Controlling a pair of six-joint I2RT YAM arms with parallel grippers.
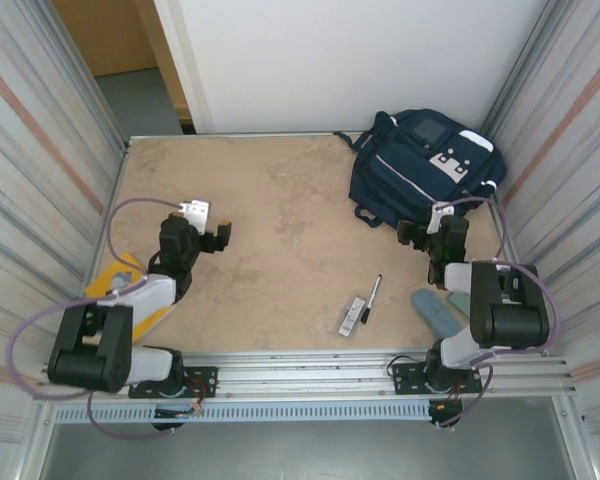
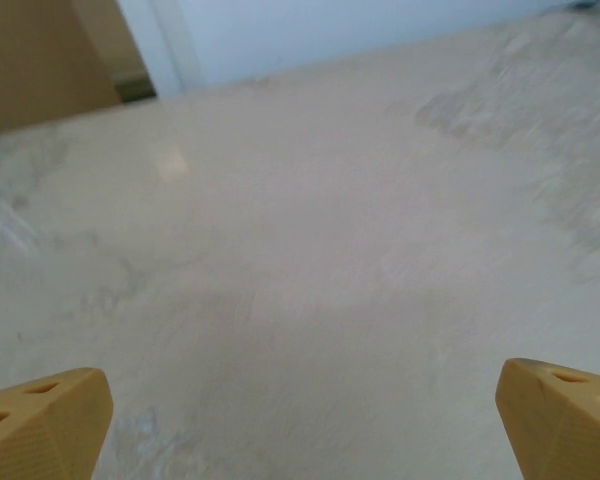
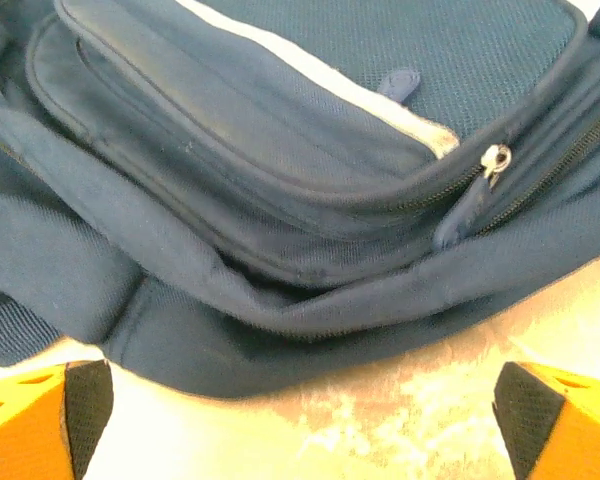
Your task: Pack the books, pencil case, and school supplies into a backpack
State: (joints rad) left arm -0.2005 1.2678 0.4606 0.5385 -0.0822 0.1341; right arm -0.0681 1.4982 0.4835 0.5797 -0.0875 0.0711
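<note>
The navy backpack (image 1: 425, 165) lies at the far right of the table; in the right wrist view the backpack (image 3: 280, 150) has its zippers shut and a silver pull (image 3: 495, 160) at the right. My right gripper (image 1: 427, 230) stands open just short of its near edge, and the same gripper (image 3: 300, 425) has bare table between its fingers. My left gripper (image 1: 208, 225) hangs open over bare table at the left, the left gripper (image 2: 300, 430) holding nothing. The yellow book (image 1: 115, 280) lies partly under the left arm. The pen (image 1: 373, 294), the white-and-black bar (image 1: 353, 315) and the pencil case (image 1: 435, 310) lie near the front.
Ribbed metal walls close in the table (image 1: 280, 200) on the left and right. A white wall stands at the back. Metal rails with both arm bases run along the near edge (image 1: 300, 365). The pencil case lies close beside the right arm.
</note>
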